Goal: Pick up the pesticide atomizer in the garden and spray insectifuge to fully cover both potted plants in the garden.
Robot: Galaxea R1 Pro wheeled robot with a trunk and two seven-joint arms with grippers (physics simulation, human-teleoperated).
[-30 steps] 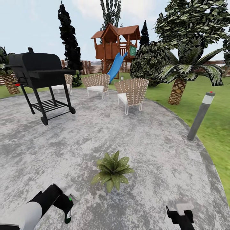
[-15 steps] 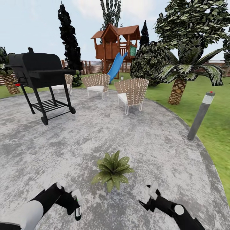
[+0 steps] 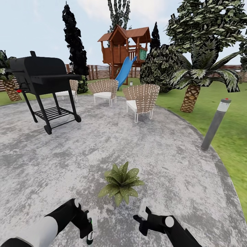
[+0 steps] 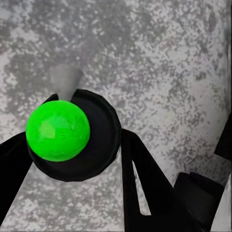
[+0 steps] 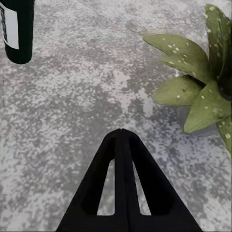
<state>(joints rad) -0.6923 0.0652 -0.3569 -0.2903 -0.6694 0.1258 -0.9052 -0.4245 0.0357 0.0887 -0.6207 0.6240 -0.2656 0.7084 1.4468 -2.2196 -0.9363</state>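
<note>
Head view has the left tool [image 3: 90,229] clamped on the pesticide atomizer [image 3: 90,234], the right tool [image 3: 142,219] pinched shut, potted plant [image 3: 120,183] speckled whitish in its grey pot [image 5: 199,126].

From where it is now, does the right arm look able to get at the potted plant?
Probably yes: the right gripper sits low beside the potted plant, with bare patio between them and nothing in the way.
</note>
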